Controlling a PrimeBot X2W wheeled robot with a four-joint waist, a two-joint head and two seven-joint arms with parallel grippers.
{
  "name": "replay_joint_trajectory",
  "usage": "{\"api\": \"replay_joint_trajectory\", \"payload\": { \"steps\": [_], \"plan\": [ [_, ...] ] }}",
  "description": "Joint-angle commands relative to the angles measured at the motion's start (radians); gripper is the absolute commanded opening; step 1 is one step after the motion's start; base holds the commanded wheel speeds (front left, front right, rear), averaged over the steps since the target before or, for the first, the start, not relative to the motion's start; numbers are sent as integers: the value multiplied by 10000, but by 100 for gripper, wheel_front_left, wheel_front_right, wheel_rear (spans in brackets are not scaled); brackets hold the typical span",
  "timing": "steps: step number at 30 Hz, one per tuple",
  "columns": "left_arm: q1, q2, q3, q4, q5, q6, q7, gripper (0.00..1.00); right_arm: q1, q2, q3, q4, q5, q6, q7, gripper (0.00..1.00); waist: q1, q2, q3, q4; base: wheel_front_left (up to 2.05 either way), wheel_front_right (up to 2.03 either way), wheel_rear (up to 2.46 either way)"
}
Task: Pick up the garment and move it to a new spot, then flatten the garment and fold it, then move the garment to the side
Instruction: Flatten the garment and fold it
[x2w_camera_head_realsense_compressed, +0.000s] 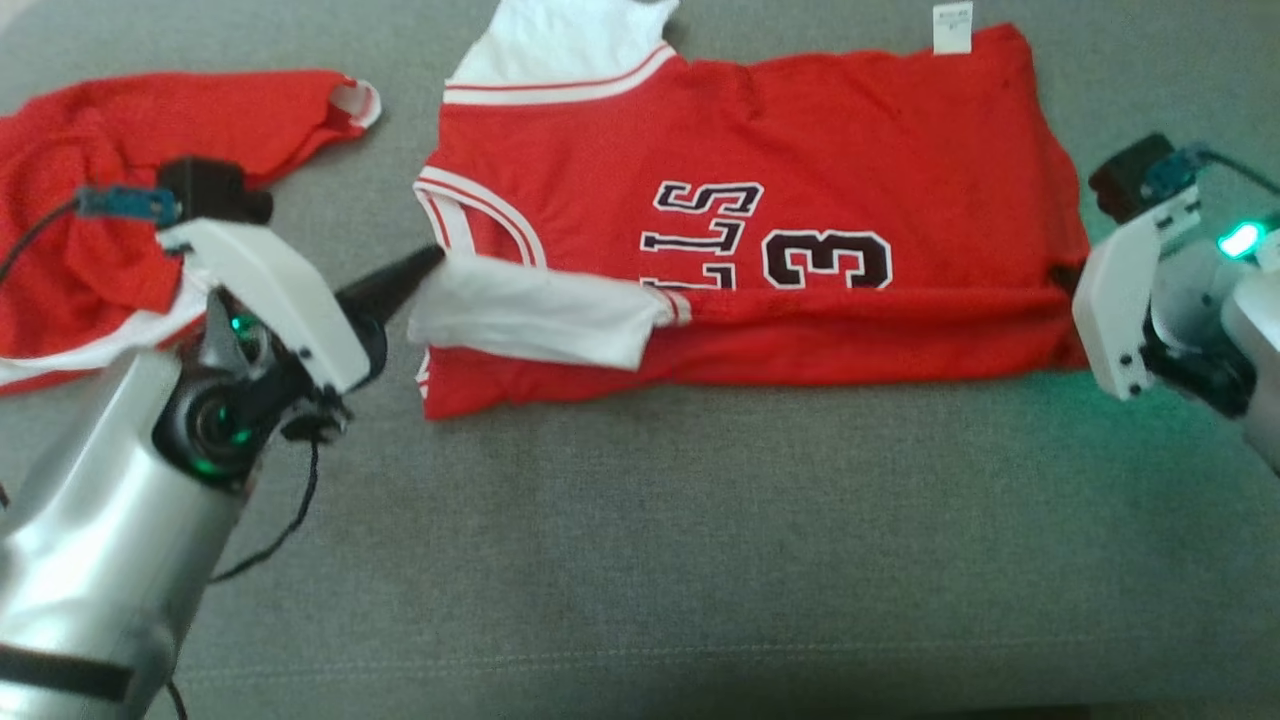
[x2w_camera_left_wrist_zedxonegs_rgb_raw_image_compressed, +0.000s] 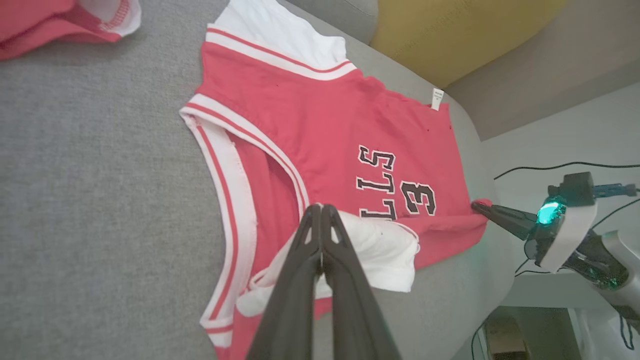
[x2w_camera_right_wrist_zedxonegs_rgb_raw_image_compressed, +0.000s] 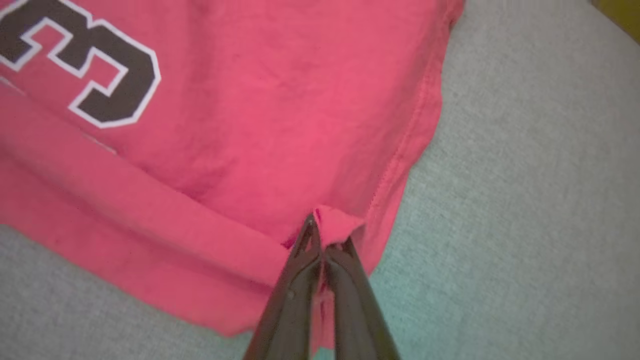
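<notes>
Head view: jersey lies flat on the grey cushion, collar end toward robot's left, hem toward robot's right. Its near long edge is folded up over the front, and the fold line cuts across the bottom of the lettering and the number 3. White sleeve lies on top of the jersey's folded strip at the collar end. Left gripper sits at the jersey's collar-side edge, fingers pressed together, tip right at the sleeve's corner and pinching it as far as I can see. Right gripper is at the jersey's hem-side edge, level with the fold line; fingers mostly hidden behind its white housing. Label sticks out past the jersey's far edge. Second red garment is crumpled left of the jersey, apart from it.

Left wrist view: left gripper fingers are clamped together with no gap, over the jersey's neckline trim, the sleeve against them. Right gripper is touching the jersey's far hem corner. Yellow cushion is beyond the jersey.

Right wrist view: right gripper is clenched on a small tuck of red cloth at the jersey's hem corner, just where the folded strip ends. Cloth bunches up between the tips.
</notes>
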Motion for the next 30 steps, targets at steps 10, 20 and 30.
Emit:
{"api": "replay_joint_trajectory", "payload": {
  "steps": [10, 20, 30],
  "plan": [
    [-1807, -296, 847, 1755, 669, 620, -1288, 100, -759, 758, -456, 1171, 167, -9, -2125, 100, 0, 0, 569, -217, 0, 0, 0],
    [-1602, -1170, 1459, 2599, 1557, 315, -5433, 100, -480, 1694, -2334, 3343, -289, -9, -6415, 100, 0, 0, 46, -65, 0, 0, 0],
    [885, -2185, 3027, 1006, 3937, 359, -6982, 100, 1771, 2231, -6301, 1678, -1646, -9, -7272, 100, 0, 0, -905, -27, 0, 0, 0]
  ]
}}
